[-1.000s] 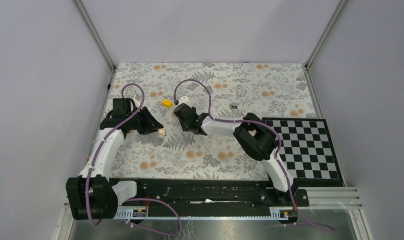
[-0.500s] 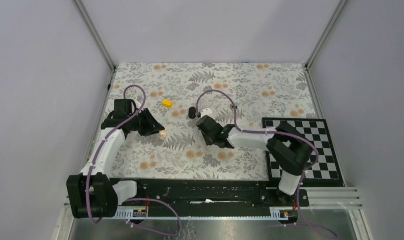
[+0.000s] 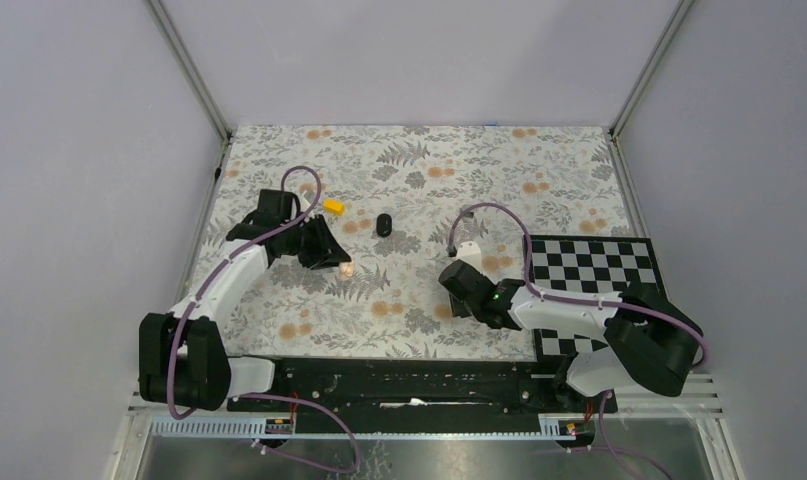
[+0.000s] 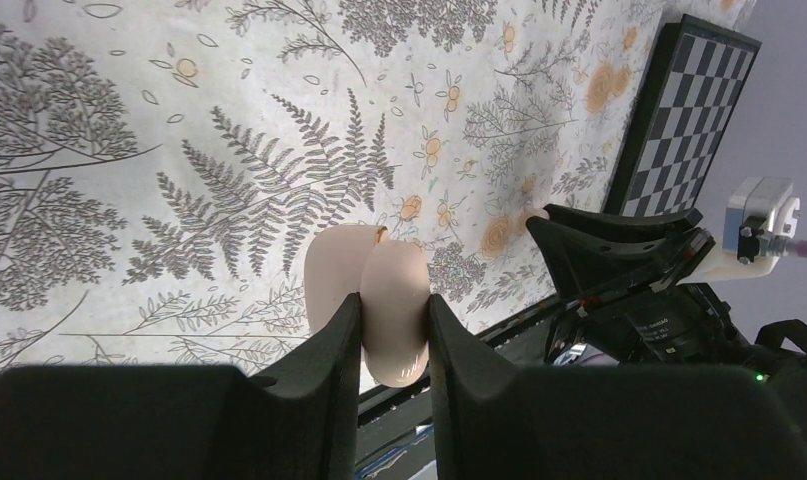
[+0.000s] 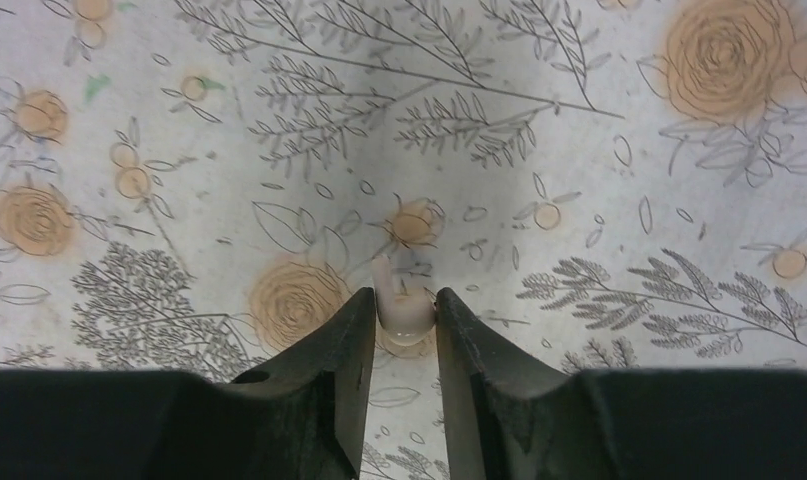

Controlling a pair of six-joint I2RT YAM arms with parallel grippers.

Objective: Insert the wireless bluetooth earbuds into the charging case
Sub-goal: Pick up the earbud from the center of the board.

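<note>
My left gripper is shut on a peach, glossy, rounded clamshell whose two lobes stand apart, so it looks like the charging case with its lid open. From above it shows at the fingertips, left of centre and above the mat. My right gripper is opening around a tiny pale peach earbud with a short stem pointing away from the camera, just above the mat. That gripper hangs near the front, right of centre, well apart from the case. No second earbud shows.
A black pebble-shaped oval lies on the floral mat between the arms. A small yellow piece sits beside the left arm. A checkerboard covers the right side, and the right arm reaches across it.
The right gripper has drawn back from the black oval toward the near right, leaving the oval on the mat. The left gripper has carried the peach case rightward, closer to the centre.
</note>
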